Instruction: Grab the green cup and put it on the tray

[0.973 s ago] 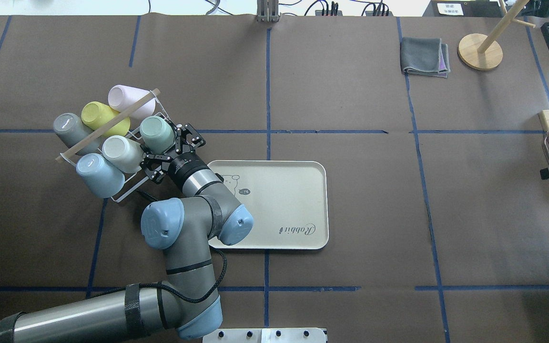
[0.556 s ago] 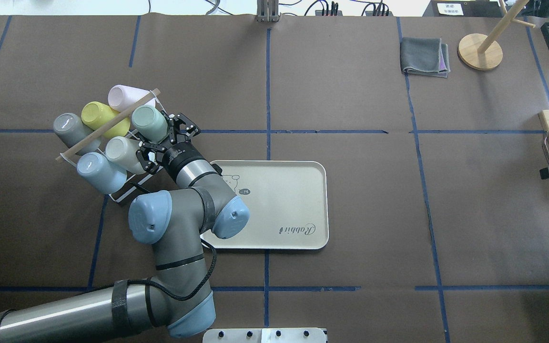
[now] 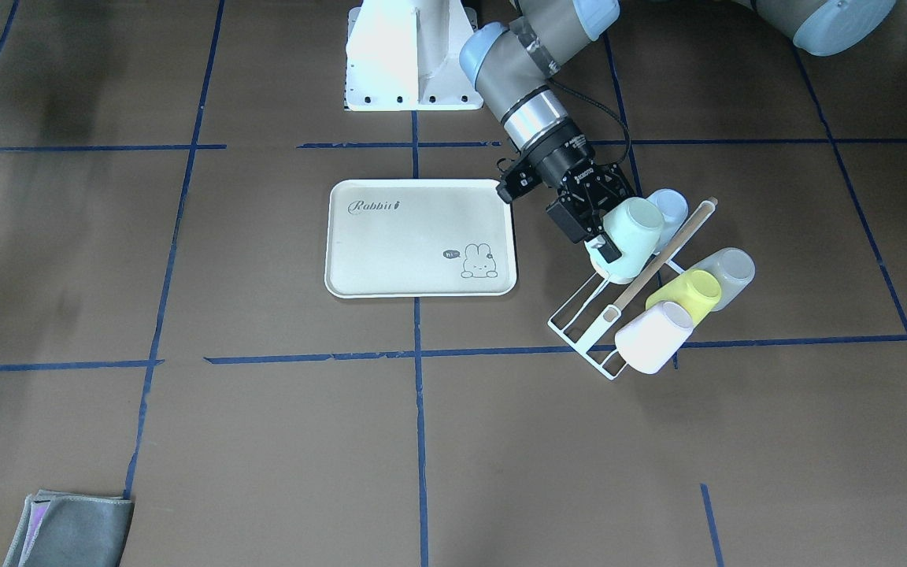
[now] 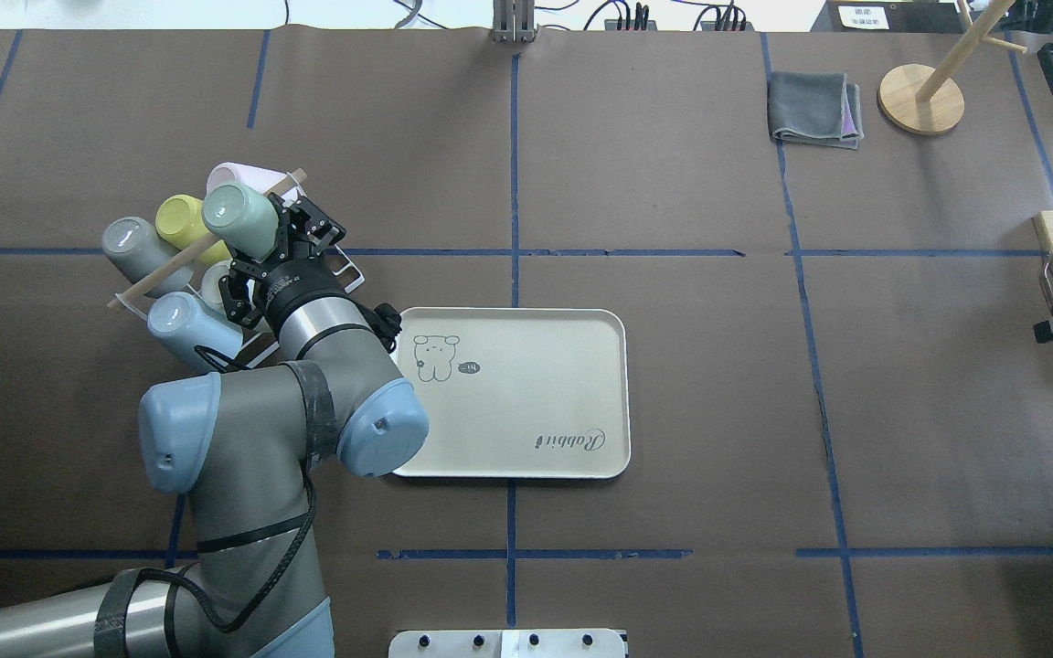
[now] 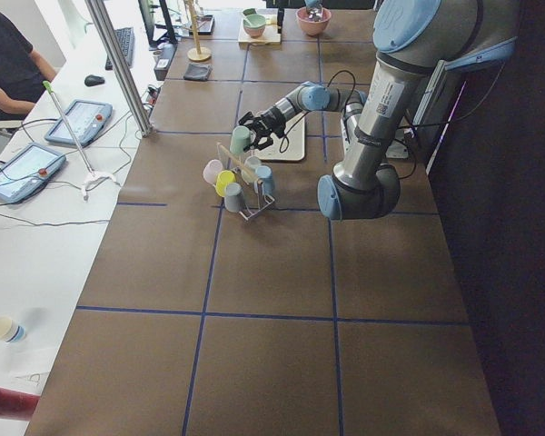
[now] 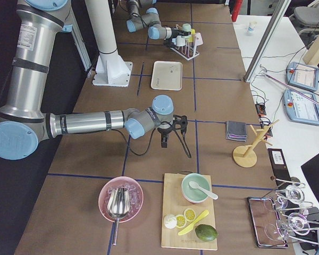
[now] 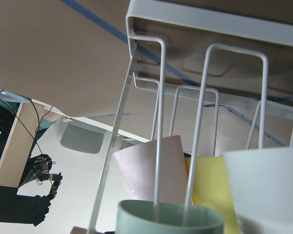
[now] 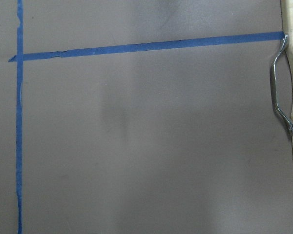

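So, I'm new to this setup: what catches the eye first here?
The left claw holds the green cup tilted over the white wire cup rack, which carries other pastel cups on the robot's left side of the table. Beside it, mid-table, the cream Rabbit tray lies bare.

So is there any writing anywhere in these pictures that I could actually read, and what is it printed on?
"Rabbit": in script on the cream tray.
"hi": in a tiny bubble beside the bunny drawing on that tray; only just readable.
White print on the black block behind the left arm's jaws: too small to read.
White card at the table's far edge: blurred.
Sticker on the right arm: too small to read.
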